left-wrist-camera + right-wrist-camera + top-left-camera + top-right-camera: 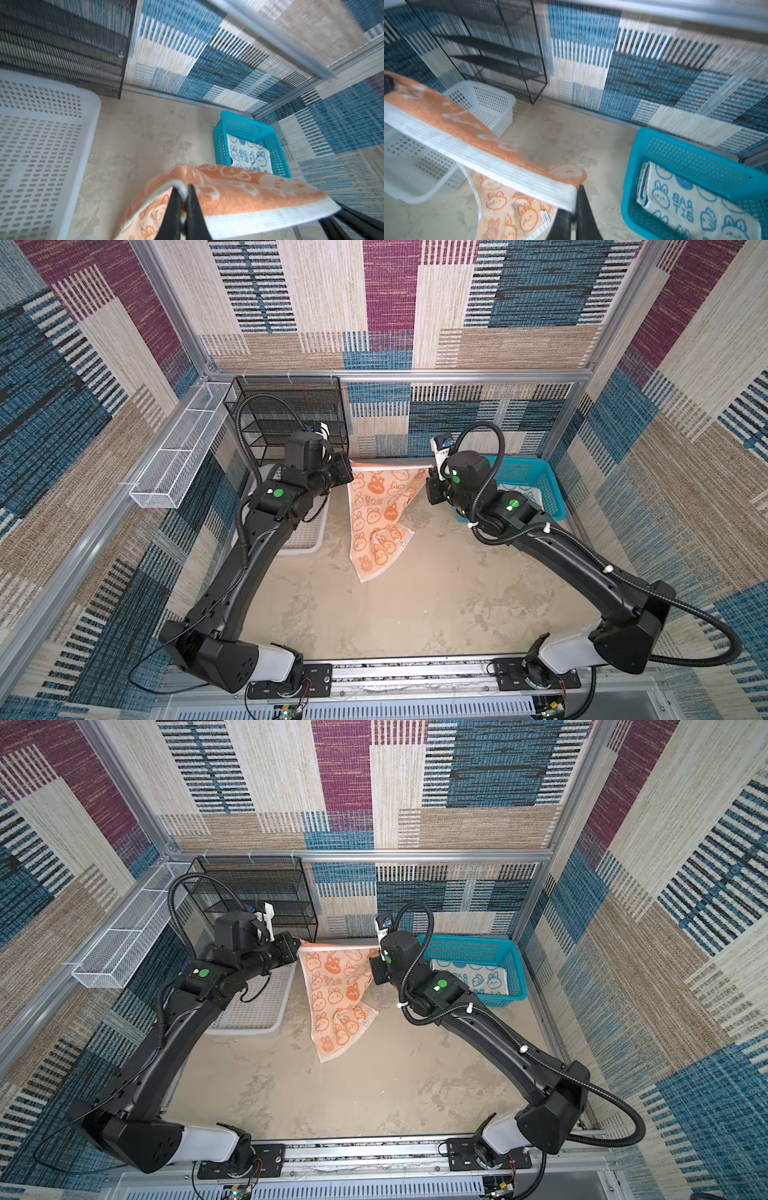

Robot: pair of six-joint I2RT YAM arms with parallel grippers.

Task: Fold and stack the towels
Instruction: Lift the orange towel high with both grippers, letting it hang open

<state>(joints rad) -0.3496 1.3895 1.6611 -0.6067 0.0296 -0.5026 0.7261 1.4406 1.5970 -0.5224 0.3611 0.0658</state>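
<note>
An orange towel (376, 506) (332, 990) with white rabbit faces hangs stretched between my two grippers at the back of the table, its lower end crumpled on the tabletop. At one top corner my left gripper (350, 466) (300, 943) (181, 188) is shut on the towel's white hem (259, 220). On the opposite top corner my right gripper (430, 467) (376, 953) (574, 204) is shut as well, and the hem (477, 151) runs taut away from it. A folded teal-white rabbit towel (478, 979) (695, 207) (249, 155) lies in the teal basket (555, 493) (517, 969) (631, 187) (218, 141).
A white perforated basket (309, 539) (266, 1011) (41, 145) (492, 104) sits under the left arm. Behind it against the back wall stands a black mesh shelf (291, 414) (257, 894). A white wire rack (178, 456) hangs on the left wall. Bare beige tabletop (415, 593) lies in front.
</note>
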